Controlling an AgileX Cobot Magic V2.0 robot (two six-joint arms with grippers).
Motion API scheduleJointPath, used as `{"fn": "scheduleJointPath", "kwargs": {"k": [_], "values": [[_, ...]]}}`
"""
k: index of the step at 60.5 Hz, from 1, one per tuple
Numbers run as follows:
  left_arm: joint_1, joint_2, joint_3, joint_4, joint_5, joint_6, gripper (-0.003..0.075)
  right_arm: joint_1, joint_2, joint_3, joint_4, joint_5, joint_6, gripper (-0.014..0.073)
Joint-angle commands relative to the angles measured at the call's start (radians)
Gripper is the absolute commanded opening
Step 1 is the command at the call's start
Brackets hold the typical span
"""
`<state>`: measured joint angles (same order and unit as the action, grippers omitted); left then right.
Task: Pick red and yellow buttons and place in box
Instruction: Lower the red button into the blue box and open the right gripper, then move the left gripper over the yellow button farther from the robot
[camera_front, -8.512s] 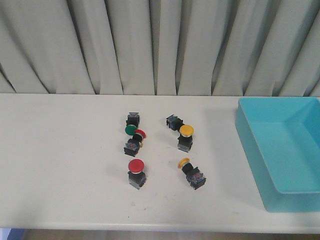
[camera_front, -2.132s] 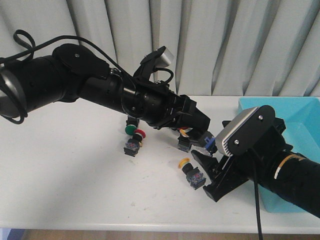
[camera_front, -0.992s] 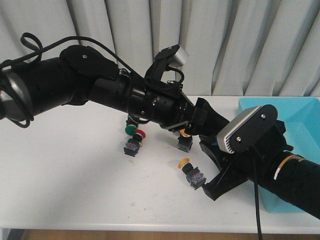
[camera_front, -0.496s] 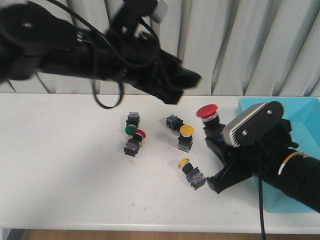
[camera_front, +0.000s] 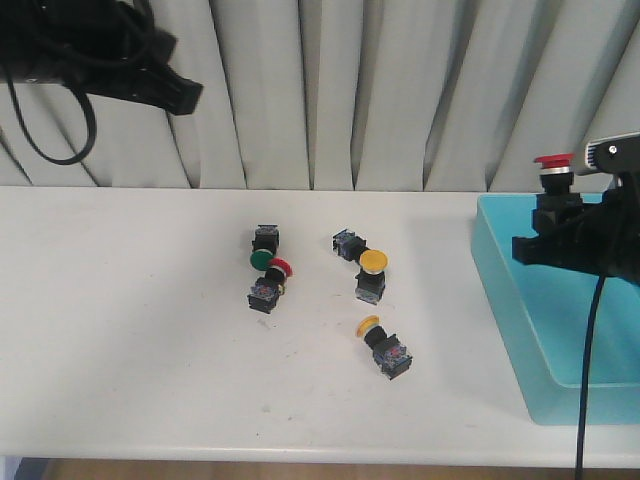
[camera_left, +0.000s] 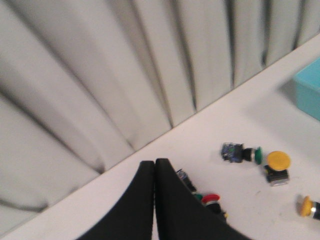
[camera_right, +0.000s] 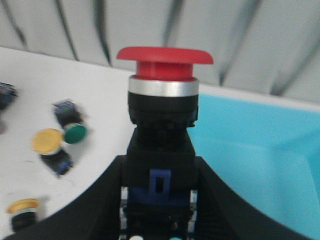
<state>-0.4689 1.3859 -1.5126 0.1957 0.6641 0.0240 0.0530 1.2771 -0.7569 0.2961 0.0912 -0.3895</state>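
My right gripper (camera_front: 556, 222) is shut on a red button (camera_front: 553, 165) and holds it upright in the air, over the left wall of the turquoise box (camera_front: 505, 290). In the right wrist view the red cap (camera_right: 165, 55) stands above my fingers (camera_right: 107, 200), with the box (camera_right: 250, 150) behind. On the table lie a red button (camera_front: 281, 267) and two yellow buttons (camera_front: 373, 261) (camera_front: 368, 323). My left gripper (camera_front: 185, 97) is shut and empty, high at the far left; its fingers (camera_left: 145, 200) are pressed together.
Two green-capped switches (camera_front: 262, 260) (camera_front: 347, 243) lie among the red and yellow ones mid-table. A grey curtain (camera_front: 330, 90) hangs behind the table. The table's front edge (camera_front: 300, 455) runs along the bottom of the front view.
The left arm has pulled back up and to the left, away from the table's middle. My right gripper has carried the red button to the right, from beside the box to over its left wall.
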Motion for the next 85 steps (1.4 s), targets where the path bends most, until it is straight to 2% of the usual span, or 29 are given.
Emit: {"fn": "scheduleJointPath", "kwargs": {"k": [1,13,27,39,47,55,62,75,85], "values": [[0.003,-0.027,-0.022,0.046,-0.044,-0.077,-0.0008,-0.072,0.082,-0.088,0.006,0.006,0.013,0.0008],[0.002,-0.026,-0.022,0.044,-0.054,-0.073,-0.0008,-0.155,0.316,-0.216,0.004,0.143,0.082,0.0013],[0.002,-0.026,-0.022,0.044,-0.064,-0.073,-0.0007,-0.159,0.506,-0.34,-0.013,0.256,0.081,0.0057],[0.002,-0.026,-0.022,0.043,-0.062,-0.074,-0.0006,-0.159,0.591,-0.415,-0.044,0.313,0.082,0.0186],[0.002,-0.026,-0.022,0.042,-0.058,-0.076,-0.0006,-0.159,0.625,-0.44,-0.057,0.329,0.084,0.0312],[0.002,-0.026,-0.022,0.042,-0.058,-0.076,-0.0006,-0.159,0.632,-0.442,-0.067,0.326,0.084,0.0421],[0.002,-0.026,-0.022,0.042,-0.062,-0.076,-0.0004,-0.159,0.617,-0.442,-0.078,0.326,0.084,0.0468],[0.002,-0.026,-0.024,0.024,-0.109,-0.076,0.0029,-0.159,0.476,-0.442,-0.078,0.331,0.084,0.0472],[0.002,-0.026,-0.024,-0.06,-0.178,-0.076,0.0128,-0.159,0.293,-0.442,-0.06,0.363,0.083,0.0472]]}}
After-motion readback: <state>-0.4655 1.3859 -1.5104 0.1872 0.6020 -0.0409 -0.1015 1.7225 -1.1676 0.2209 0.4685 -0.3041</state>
